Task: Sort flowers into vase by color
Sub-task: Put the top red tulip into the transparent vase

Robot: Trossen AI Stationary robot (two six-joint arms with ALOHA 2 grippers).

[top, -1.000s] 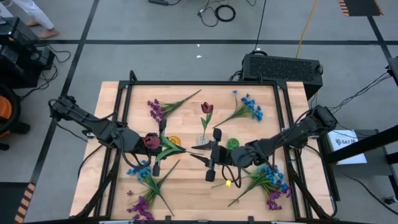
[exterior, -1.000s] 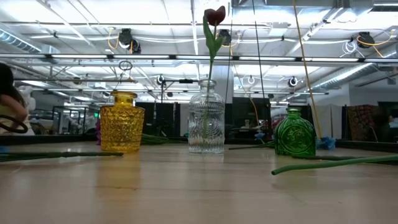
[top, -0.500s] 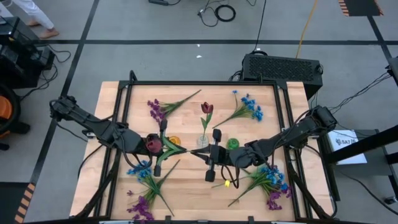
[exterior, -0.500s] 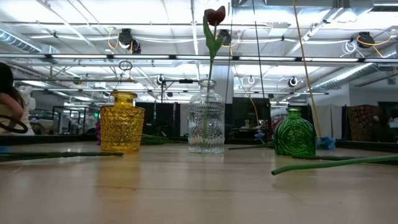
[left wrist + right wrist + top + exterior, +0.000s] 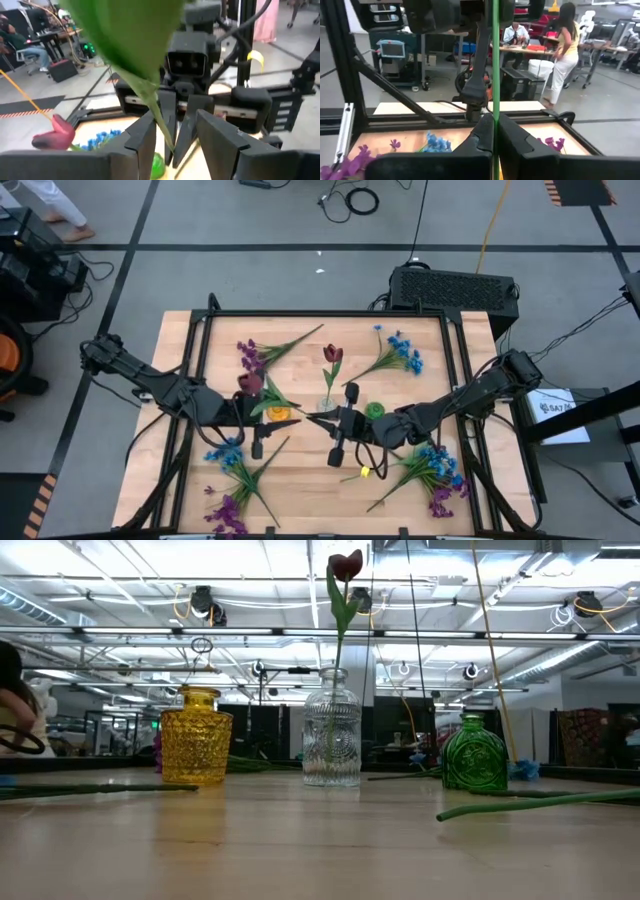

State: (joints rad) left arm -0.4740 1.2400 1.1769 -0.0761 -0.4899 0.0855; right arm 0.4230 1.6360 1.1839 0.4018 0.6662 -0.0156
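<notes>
A dark red flower (image 5: 250, 384) with green leaves (image 5: 272, 406) is up in the air between my two grippers. My right gripper (image 5: 314, 418) is shut on its stem. My left gripper (image 5: 175, 137) is open, with a finger on either side of the stem (image 5: 159, 112); whether a finger touches it I cannot tell. A yellow vase (image 5: 196, 736), a clear vase (image 5: 332, 730) and a green vase (image 5: 476, 753) stand in a row. A second dark red flower (image 5: 332, 355) stands with its stem in the clear vase. My right gripper pinches the thin green stem (image 5: 495, 107) below its leaves between its two fingers (image 5: 167, 117). The fingers come in level from the table's right side. The flower is lifted clear of the table, its stem slanting up toward my left gripper and its head beyond.
Purple sprigs (image 5: 250, 355) and blue sprigs (image 5: 405, 352) lie at the far side of the table. More blue and purple ones lie near left (image 5: 228, 458) and near right (image 5: 435, 468). People (image 5: 562, 50) are in the room beyond the table.
My right gripper has shut on the stem. The flower's head and leaves have swung from above my left gripper toward the table's far edge, while the held part of the stem has stayed where it was.
</notes>
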